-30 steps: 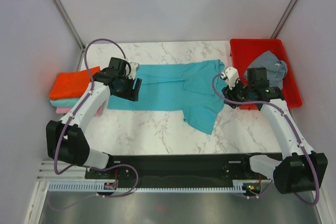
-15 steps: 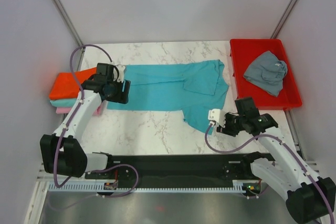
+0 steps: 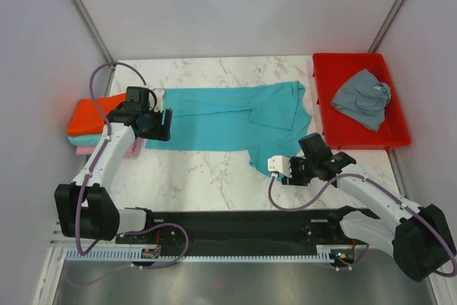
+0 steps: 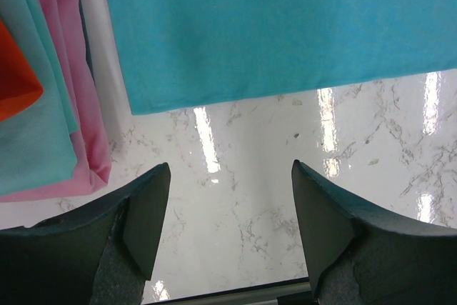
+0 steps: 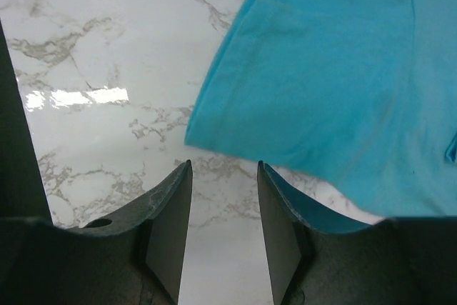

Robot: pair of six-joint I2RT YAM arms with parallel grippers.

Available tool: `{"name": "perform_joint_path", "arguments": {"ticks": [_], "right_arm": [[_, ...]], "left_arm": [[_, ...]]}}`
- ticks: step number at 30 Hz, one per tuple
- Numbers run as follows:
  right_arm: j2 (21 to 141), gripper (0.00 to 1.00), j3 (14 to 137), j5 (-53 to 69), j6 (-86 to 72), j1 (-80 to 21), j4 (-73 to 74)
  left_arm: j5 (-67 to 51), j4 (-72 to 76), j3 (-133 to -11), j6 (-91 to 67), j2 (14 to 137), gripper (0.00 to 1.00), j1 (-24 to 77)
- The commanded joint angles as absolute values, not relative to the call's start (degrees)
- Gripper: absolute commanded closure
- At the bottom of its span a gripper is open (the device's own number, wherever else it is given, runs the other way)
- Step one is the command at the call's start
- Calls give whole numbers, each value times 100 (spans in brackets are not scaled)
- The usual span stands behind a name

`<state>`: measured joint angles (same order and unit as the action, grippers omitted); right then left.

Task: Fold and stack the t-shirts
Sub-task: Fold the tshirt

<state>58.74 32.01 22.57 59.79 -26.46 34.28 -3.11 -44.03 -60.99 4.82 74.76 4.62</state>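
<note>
Turquoise cloth is the reference for all that follows: the turquoise t-shirt (image 3: 235,123) lies spread on the marble table (image 3: 207,176), its long side running left to right and one flap trailing towards the arms.

The left gripper (image 3: 161,125) sits at the shirt's left end. From its wrist camera the gripper (image 4: 228,176) has its jaws wide apart with nothing between them, hovering over bare marble just short of the shirt's straight hem (image 4: 285,33).

The right gripper (image 3: 284,171) is beside the tip of the trailing flap. Its own camera shows the gripper (image 5: 223,169) with jaws partly apart and empty. The flap's corner (image 5: 321,83) lies just ahead of them, and the cloth runs behind the right-hand finger. Whether it touches that finger cannot be told.

Left of the turquoise shirt, the folded stack holds the orange-red t-shirt (image 3: 93,113) on top, then the teal t-shirt (image 3: 86,138) and the pink t-shirt (image 3: 87,150), the last only a sliver from above. Right of the shirt, the slate grey t-shirt (image 3: 363,99) lies crumpled in the red tray (image 3: 325,132), its shape hard to read.

From above, the right fingertips are hidden beneath the wrist, and both wrist views cut the turquoise shirt off at their edges
</note>
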Motion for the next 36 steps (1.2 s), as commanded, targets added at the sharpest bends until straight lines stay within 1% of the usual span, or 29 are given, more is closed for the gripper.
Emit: {"name": "perform_joint_path", "arguments": {"ticks": [1, 6, 9, 11, 24, 33, 34, 36], "right_arm": [[6142, 50, 3384, 2276, 5889, -3049, 3006], [6460, 51, 3463, 2215, 5774, -3339, 2936], [6714, 53, 3498, 2110, 5783, -3340, 2953], [6741, 54, 3498, 2066, 5801, -3340, 2962], [6847, 54, 3384, 1925, 5836, -3340, 3085], [7251, 56, 3410, 1881, 5766, -3340, 2971], [7303, 58, 3410, 1881, 5766, -3349, 2945], [7417, 69, 3480, 1837, 5740, -3331, 2944]], "left_arm": [[-369, -4245, -6257, 510, 7532, 24, 422], [-334, -4245, -6381, 492, 7682, 24, 396], [-343, -4245, -6416, 457, 7734, 24, 378], [-343, -4245, -6442, 466, 7761, 24, 378], [-422, -4263, -6644, 387, 7998, 24, 343], [-404, -4263, -6715, 378, 8068, 24, 343], [-413, -4271, -6732, 387, 8068, 24, 343], [-404, -4280, -6732, 378, 8095, 24, 343]]}}
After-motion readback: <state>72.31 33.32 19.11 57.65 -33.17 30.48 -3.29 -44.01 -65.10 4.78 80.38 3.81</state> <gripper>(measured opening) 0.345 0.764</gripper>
